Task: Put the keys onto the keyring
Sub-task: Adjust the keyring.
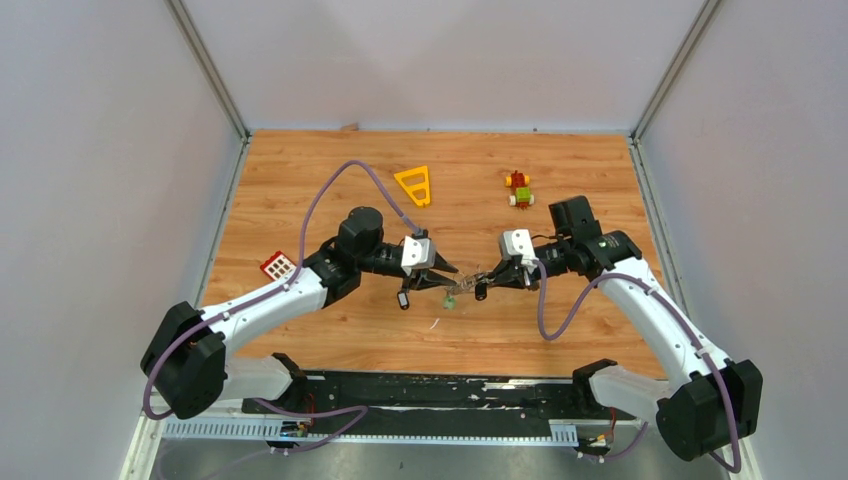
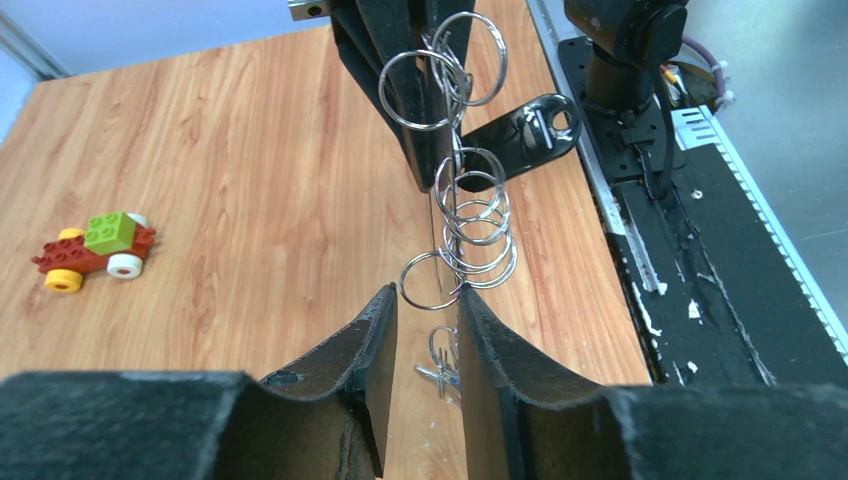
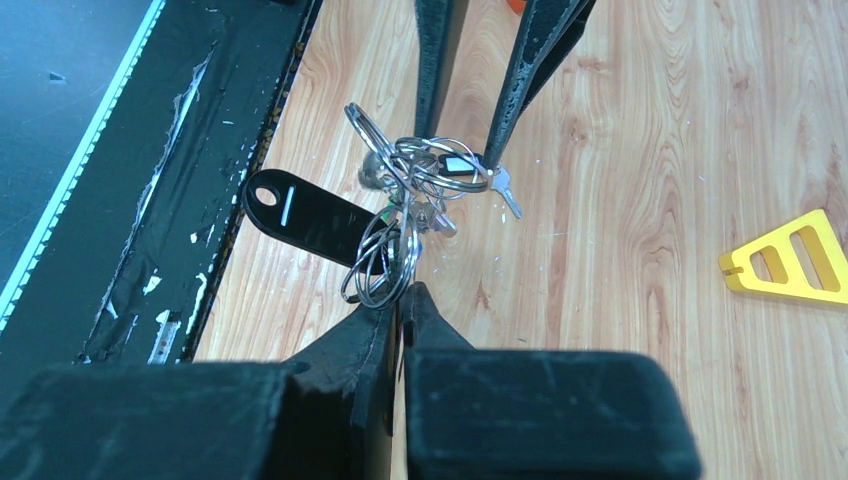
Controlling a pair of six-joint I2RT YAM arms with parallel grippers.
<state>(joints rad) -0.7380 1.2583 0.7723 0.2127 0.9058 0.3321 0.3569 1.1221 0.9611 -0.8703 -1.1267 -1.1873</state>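
Over the wooden desk [image 1: 300,180], at its centre, a chain of linked silver wire rings, the keyring [image 2: 470,225], hangs with small silver keys [image 3: 505,190]. Right gripper [image 3: 402,298], at 3 o'clock, pinches its rings. Left gripper [image 2: 425,300], at 9 o'clock, has fingers apart around one ring; I cannot tell if it clamps.

Orange-brown wood-grain tabletop [image 1: 300,180]. Yellow triangle frame [image 1: 414,185] toward the far edge. Toy block car [image 2: 95,250]: red body, green block, yellow and white wheels. Silver wire rings [image 2: 470,230]. Glossy black key tag [image 3: 305,215] with a white stripe.

Shiny metal rings [image 2: 470,235] glint above a wood-grain table [image 2: 250,200].
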